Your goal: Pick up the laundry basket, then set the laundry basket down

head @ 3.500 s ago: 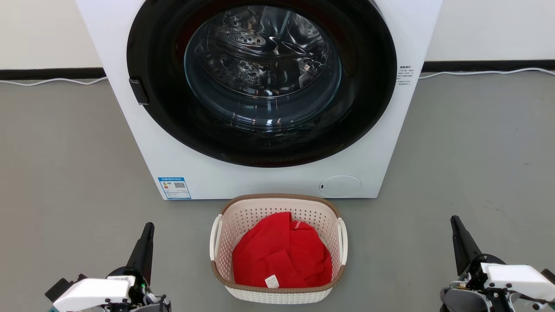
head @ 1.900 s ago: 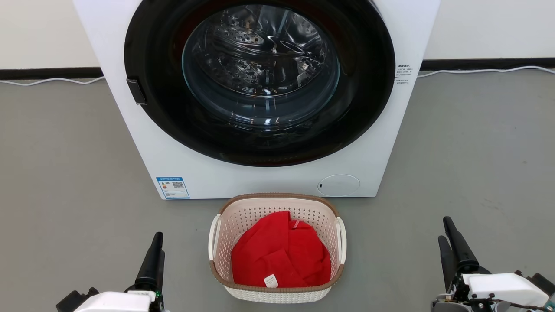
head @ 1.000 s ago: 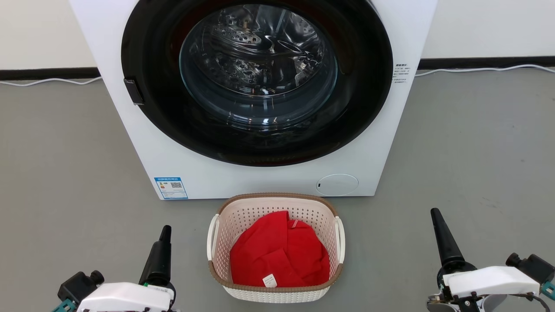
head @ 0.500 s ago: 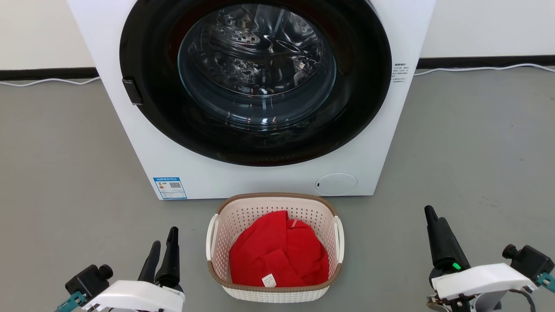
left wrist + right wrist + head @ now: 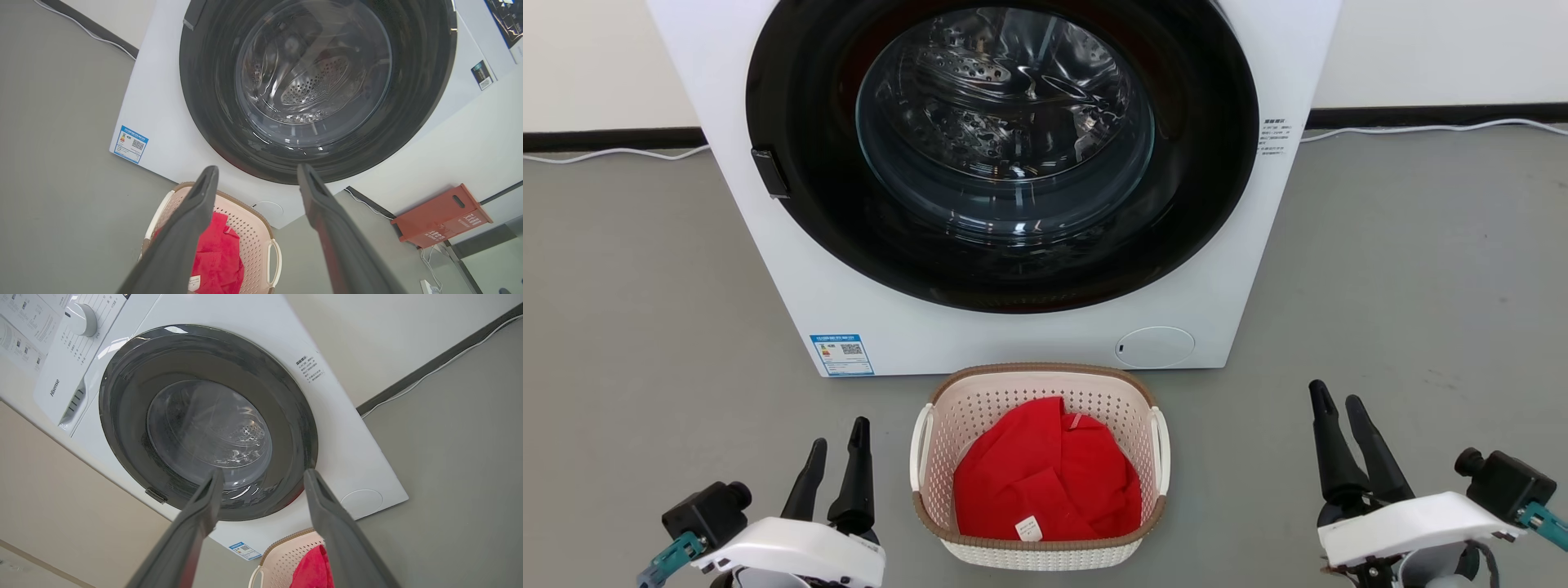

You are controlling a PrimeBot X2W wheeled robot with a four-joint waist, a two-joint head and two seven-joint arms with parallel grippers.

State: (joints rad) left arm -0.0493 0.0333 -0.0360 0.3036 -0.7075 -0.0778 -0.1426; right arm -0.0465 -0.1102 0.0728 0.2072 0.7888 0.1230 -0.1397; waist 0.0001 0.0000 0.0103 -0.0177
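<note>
Laundry basket is parked on the floor before the washer, red cloth inside; left jaws and right jaws are spread, nothing gripped.

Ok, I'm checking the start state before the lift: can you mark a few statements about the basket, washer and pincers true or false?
The laundry basket stands on the floor before the washing machine. True.
The basket is empty. False: a red cloth lies in it.
The left pincer grips the basket. False: it is open, apart from the basket.
The right pincer is open and holds nothing. True.
</note>
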